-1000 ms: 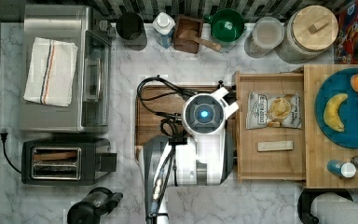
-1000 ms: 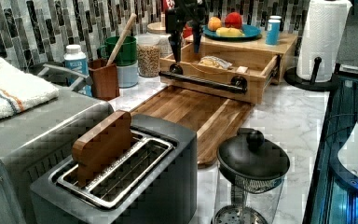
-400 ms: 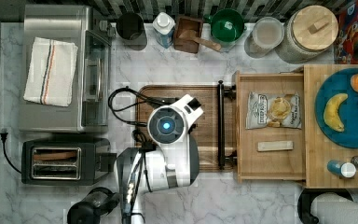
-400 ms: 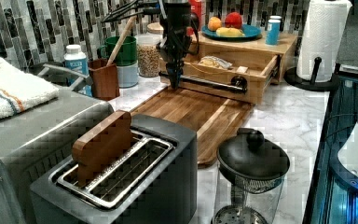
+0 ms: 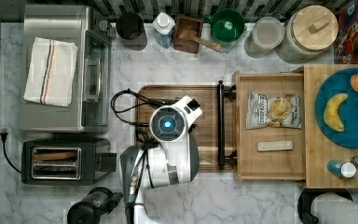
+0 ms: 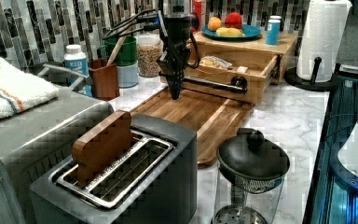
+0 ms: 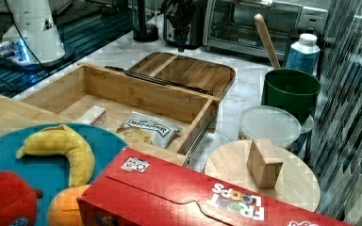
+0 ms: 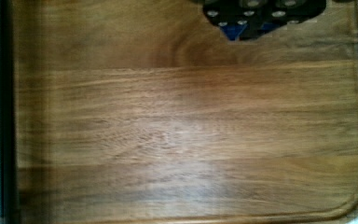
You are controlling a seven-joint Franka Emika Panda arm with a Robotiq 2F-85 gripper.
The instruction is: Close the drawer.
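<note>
Left view: gripper (image 6: 175, 95) above cutting board (image 6: 193, 112), finger state unclear, holding nothing. Drawer (image 5: 269, 126) open; next, push handle (image 5: 221, 125) toward top view's right.

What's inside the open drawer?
Inside the drawer lie a bag of chips and a small pale wooden block. The back part sits under the wooden top, so anything there is hidden.

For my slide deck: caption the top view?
Panda gripper over cutting board, beside open drawer.
</note>
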